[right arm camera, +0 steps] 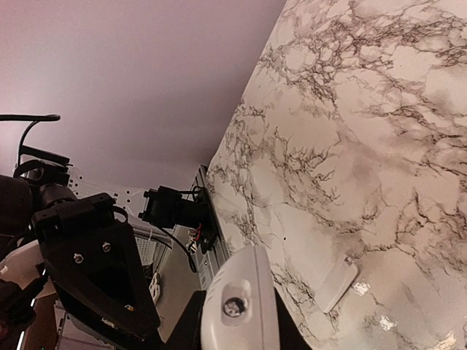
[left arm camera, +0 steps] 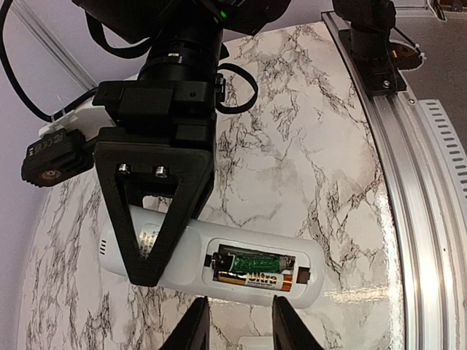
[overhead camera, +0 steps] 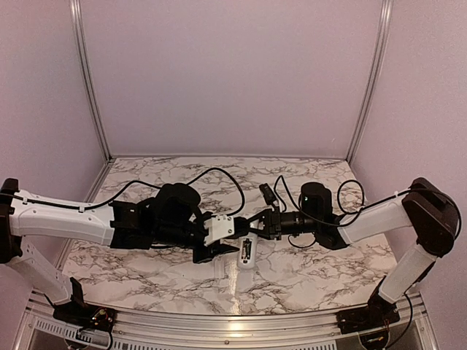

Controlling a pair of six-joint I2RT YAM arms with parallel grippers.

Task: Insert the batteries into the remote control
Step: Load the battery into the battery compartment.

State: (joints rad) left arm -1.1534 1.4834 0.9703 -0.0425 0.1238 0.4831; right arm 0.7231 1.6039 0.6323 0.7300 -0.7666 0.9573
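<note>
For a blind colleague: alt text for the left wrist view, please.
A white remote control, back side up, shows two batteries seated in its open compartment; the right gripper clamps its other end over the marble table. The left gripper sits open at the bottom edge.

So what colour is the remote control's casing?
White, the remote control shows best in the left wrist view.

Table (overhead camera: 314, 281): white marble-pattern top with dark veins, glossy, lamp glare on it. A metal rail (left arm camera: 408, 219) ran along its near edge. One small flat white cover (right arm camera: 339, 283) lay directly on the top, well below both grippers, on its own. The remote (left arm camera: 182, 259) sat low in the right gripper; contact with the top could not be told.
</note>
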